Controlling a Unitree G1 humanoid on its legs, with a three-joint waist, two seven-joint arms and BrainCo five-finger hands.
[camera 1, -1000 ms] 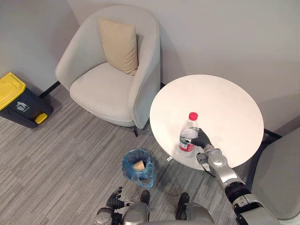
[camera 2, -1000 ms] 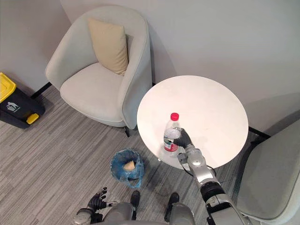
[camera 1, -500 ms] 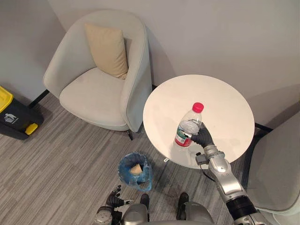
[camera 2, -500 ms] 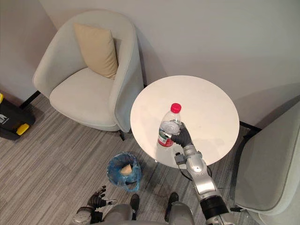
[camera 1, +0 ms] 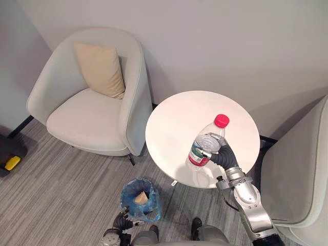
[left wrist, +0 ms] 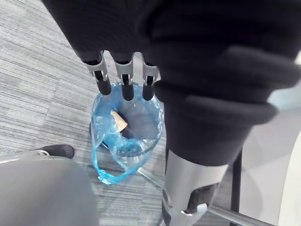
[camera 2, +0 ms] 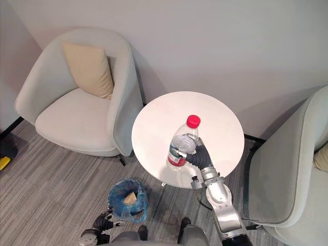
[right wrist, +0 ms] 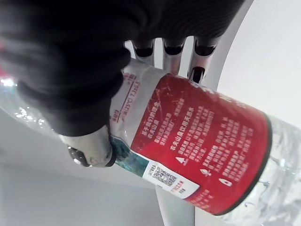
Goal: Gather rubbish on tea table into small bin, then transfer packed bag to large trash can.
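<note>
Fingers (right wrist: 172, 55) of the right hand (camera 1: 224, 157) are curled round the plastic bottle (camera 1: 206, 146), with the thumb pressing the red label (right wrist: 207, 136) from the other side, so the grip is clamped on its lower half. That bottle is clear and looks partly full, topped with a red cap (camera 1: 221, 121). It leans with the cap pointing away from the robot, over the near part of the round white tabletop (camera 1: 174, 120). Its base looks clear of the surface, with a faint shadow beneath it. On the grey striped floor (camera 1: 61, 179), just beside the near left edge of the tabletop, stands the small bin (camera 1: 126, 190) lined with a blue bag (left wrist: 104, 141), and a tan scrap (camera 1: 140, 197) lies inside it. Low by the robot's body, the left hand (camera 1: 121, 222) hangs near that bin with its fingers (left wrist: 124, 84) loosely straight and apart, holding nothing. Left of the tabletop is a pale armchair (camera 1: 82, 115) with a beige cushion (camera 1: 100, 69) against its back. Part of another pale chair (camera 1: 300, 164) stands at the right.
</note>
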